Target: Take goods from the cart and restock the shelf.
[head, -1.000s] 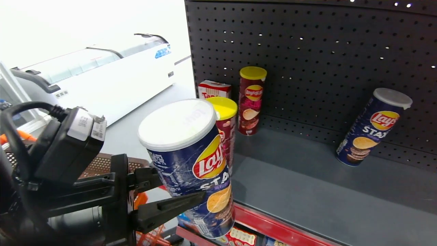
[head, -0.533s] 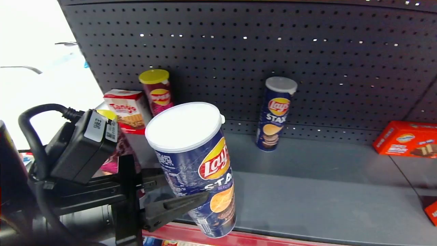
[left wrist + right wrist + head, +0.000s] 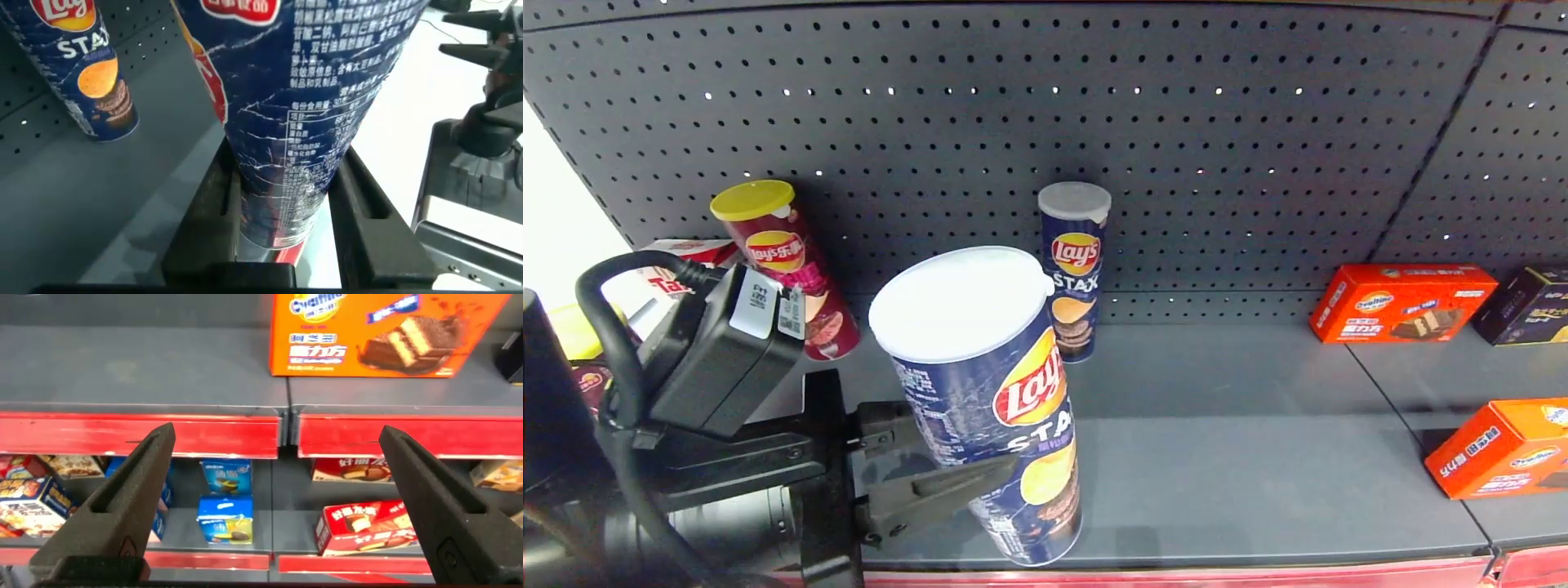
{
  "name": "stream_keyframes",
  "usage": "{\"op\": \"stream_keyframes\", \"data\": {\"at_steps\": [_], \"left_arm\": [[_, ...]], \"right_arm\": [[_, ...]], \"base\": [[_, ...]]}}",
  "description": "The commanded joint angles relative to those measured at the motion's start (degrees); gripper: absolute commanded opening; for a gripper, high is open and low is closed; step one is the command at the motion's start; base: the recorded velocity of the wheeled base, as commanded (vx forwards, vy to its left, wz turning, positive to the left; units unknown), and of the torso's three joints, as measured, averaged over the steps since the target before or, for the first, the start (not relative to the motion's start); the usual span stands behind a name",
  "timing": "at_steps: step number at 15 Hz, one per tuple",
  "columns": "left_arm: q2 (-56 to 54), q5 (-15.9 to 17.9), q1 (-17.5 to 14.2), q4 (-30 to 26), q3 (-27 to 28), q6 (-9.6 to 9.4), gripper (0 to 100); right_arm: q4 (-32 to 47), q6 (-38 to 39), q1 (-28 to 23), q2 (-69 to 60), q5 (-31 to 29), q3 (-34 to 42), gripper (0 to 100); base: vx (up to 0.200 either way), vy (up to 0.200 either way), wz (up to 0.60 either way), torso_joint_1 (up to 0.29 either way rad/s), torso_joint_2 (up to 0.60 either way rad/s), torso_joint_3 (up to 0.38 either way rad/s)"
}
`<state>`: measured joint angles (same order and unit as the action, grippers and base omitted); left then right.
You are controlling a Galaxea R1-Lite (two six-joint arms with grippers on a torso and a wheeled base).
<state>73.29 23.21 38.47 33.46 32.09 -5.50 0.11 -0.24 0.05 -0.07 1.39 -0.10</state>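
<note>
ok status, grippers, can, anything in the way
Left gripper shut on blue chips can, at shelf front edge. Right gripper open, empty. Ahead on shelf: second blue can, standing far back.

We find the held chip can (image 3: 980,400), in the left end effector (image 3: 947,445), over the shelf (image 3: 1217,425) front; rear chip can (image 3: 1074,269) behind it, third chip can (image 3: 784,265) farther left, snack boxes (image 3: 1401,300) rightward.

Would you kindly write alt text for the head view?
The left gripper holds a blue chip can at the grey shelf. Behind stand a second blue can and a maroon can; orange boxes sit at right.
</note>
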Motion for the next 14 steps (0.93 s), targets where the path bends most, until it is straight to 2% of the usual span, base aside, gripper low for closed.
{"op": "stream_keyframes", "data": {"at_steps": [1, 11, 14], "left_arm": [[-0.2, 0.0, -0.2, 0.0, 0.0, 0.05, 0], [0.0, -0.2, -1.1, 0.0, -0.4, 0.05, 0], [0.2, -0.3, -3.4, 0.0, -0.4, 0.05, 0]], "right_arm": [[0.0, 0.0, 0.0, 0.1, 0.0, 0.0, 100], [0.0, 0.0, 0.0, 0.1, 0.0, 0.0, 100], [0.1, -0.1, 0.0, 0.1, 0.2, 0.0, 100]], "base": [[0.0, 0.0, 0.0, 0.0, 0.0, 0.0], [0.0, 0.0, 0.0, 0.0, 0.0, 0.0], [0.0, 0.0, 0.0, 0.0, 0.0, 0.0]]}}
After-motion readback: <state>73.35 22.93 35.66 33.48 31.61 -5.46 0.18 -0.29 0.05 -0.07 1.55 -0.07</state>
